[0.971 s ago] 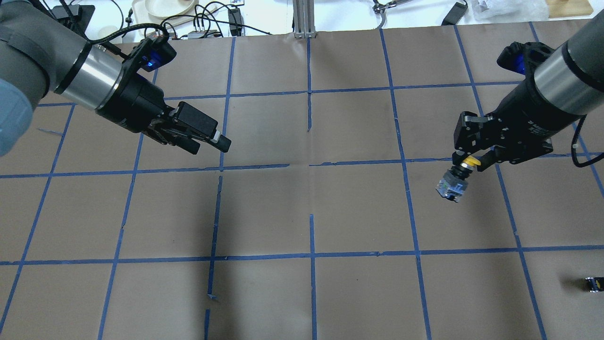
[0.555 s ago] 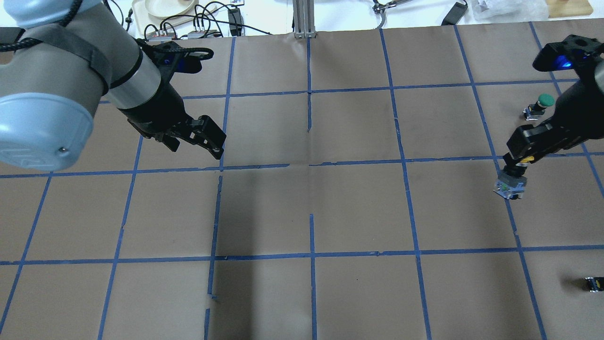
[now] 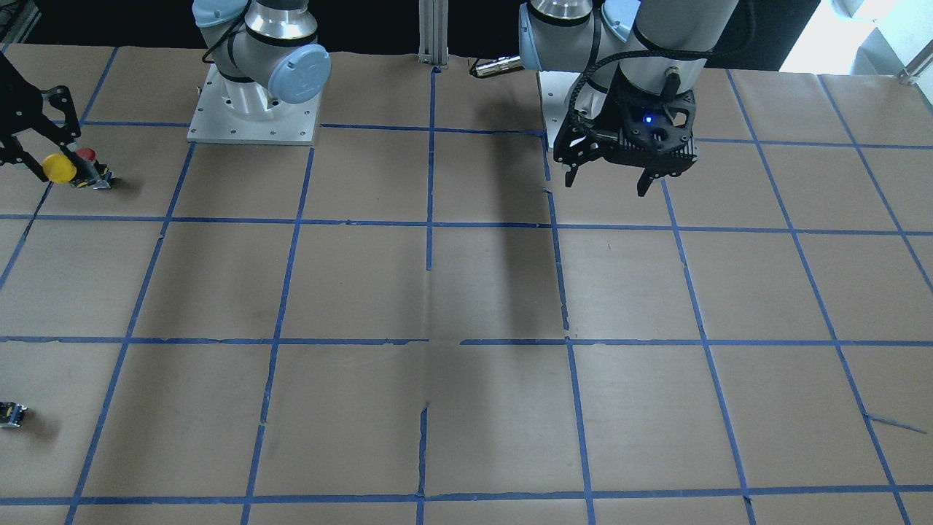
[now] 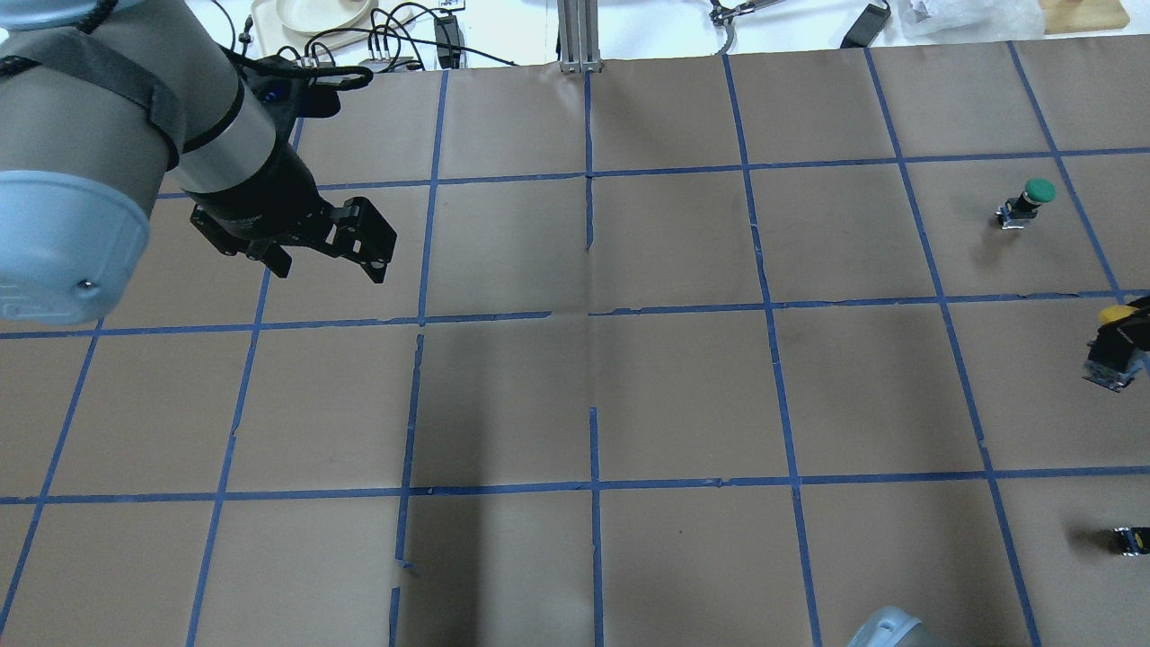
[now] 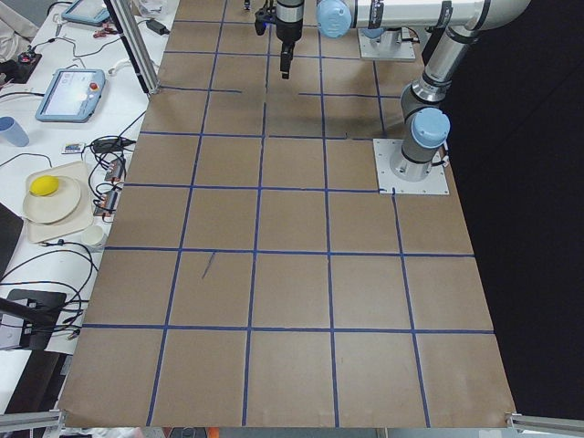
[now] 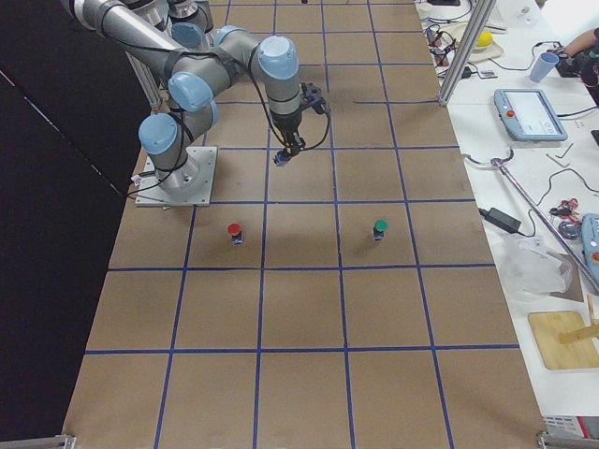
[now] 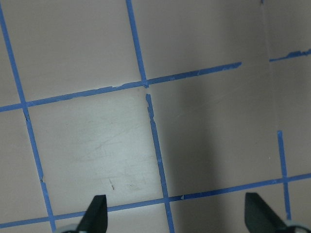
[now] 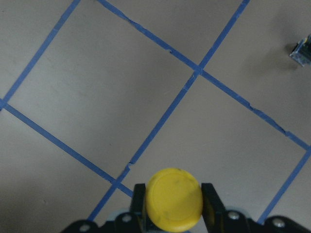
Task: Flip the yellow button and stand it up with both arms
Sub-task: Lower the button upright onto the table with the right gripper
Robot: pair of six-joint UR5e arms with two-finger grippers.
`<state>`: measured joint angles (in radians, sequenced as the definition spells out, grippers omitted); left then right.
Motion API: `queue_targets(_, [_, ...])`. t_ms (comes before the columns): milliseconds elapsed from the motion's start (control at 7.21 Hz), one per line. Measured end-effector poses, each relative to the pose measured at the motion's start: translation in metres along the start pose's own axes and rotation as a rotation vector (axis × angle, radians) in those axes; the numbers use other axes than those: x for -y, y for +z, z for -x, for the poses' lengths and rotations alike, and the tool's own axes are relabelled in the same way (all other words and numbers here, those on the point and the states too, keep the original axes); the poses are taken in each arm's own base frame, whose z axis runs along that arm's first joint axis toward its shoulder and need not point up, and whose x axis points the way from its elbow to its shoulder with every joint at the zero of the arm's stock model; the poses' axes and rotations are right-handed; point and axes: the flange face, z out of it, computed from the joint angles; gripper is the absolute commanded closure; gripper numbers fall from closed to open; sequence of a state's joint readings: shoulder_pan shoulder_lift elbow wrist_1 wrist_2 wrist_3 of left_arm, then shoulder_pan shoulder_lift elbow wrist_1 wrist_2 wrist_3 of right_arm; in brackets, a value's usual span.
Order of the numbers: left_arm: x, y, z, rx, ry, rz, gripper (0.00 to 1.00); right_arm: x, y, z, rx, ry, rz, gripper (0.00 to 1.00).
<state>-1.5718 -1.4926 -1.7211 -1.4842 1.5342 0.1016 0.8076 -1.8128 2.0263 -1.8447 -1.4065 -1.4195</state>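
The yellow button (image 8: pixel 175 201) sits between my right gripper's (image 8: pixel 174 190) two fingers, with its yellow cap toward the wrist camera. In the overhead view it is at the right edge, its cap (image 4: pixel 1117 314) above its grey body, and only a black bit of the right gripper (image 4: pixel 1127 335) shows. In the front-facing view the right gripper (image 3: pixel 49 157) holds the button (image 3: pixel 58 168) above the table at the far left. My left gripper (image 4: pixel 325 254) is open and empty over the left part of the table, far from the button; it also shows in the front-facing view (image 3: pixel 607 181).
A green button (image 4: pixel 1033 199) stands at the back right. A red button (image 3: pixel 87 157) stands in front of the held one. The red button stands near the right front. The paper-covered table (image 4: pixel 593 395) carries a blue tape grid.
My right gripper has carried the yellow button to the right, to the overhead view's edge, uncovering the green button. My left gripper has drawn back to the left and turned.
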Motion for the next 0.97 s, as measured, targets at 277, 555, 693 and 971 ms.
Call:
queue_targets(277, [0.002, -0.002, 0.007, -0.017, -0.015, 0.005, 0.00, -0.026, 0.016, -0.018, -0.017, -0.159, -0.100, 0.94])
queue_targets(555, [0.004, -0.001, 0.008, -0.016, -0.022, 0.012, 0.00, -0.050, 0.033, -0.040, -0.003, -0.231, -0.184, 0.93])
queue_targets(693, [0.004, 0.002, 0.008, -0.013, -0.033, 0.031, 0.00, -0.066, 0.045, -0.053, 0.007, -0.256, -0.230, 0.93])
queue_targets(971, [0.004, -0.001, 0.008, -0.012, -0.043, 0.046, 0.00, -0.102, 0.079, -0.083, 0.031, -0.286, -0.342, 0.93])
